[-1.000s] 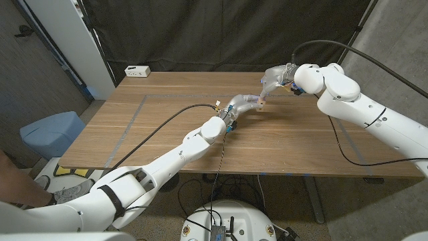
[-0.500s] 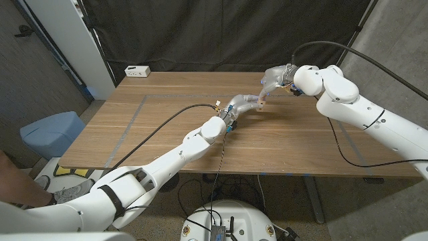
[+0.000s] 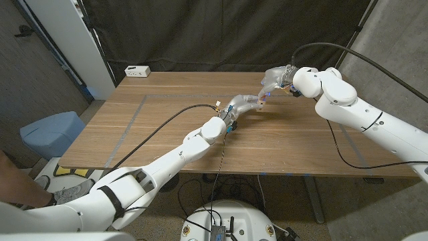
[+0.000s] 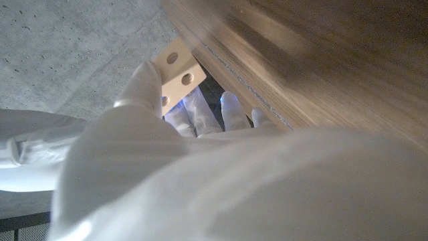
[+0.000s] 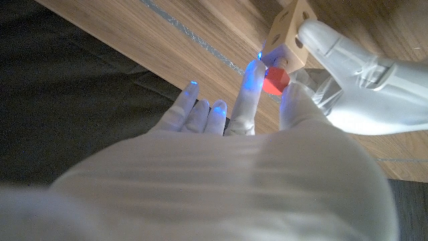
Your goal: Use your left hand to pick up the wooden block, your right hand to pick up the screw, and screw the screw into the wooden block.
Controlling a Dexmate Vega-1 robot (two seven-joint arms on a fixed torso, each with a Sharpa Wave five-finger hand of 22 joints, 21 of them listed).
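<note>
Over the middle back of the table (image 3: pixel 167 127), my left hand (image 3: pixel 242 105) holds up the small pale wooden block (image 3: pixel 263 100), which has round holes in its faces. The left wrist view has the block (image 4: pixel 177 70) sticking out past my left hand's fingers (image 4: pixel 144 90). My right hand (image 3: pixel 273 79) reaches in from the right and meets the block. In the right wrist view its fingers (image 5: pixel 249 90) pinch the red-headed screw (image 5: pixel 274 80) against the block (image 5: pixel 289 30), while my left hand (image 5: pixel 354 73) grips that block from the other side. The screw's shaft is hidden.
A white power strip (image 3: pixel 137 70) lies at the table's back left corner. A black cable (image 3: pixel 167 120) trails across the table along my left arm. Grey tape lines (image 3: pixel 130 117) mark the tabletop. A blue bin (image 3: pixel 50 130) stands on the floor left of the table.
My right arm has edged slightly left and the right hand has turned a little at the block. The left hand and block stay nearly still.
</note>
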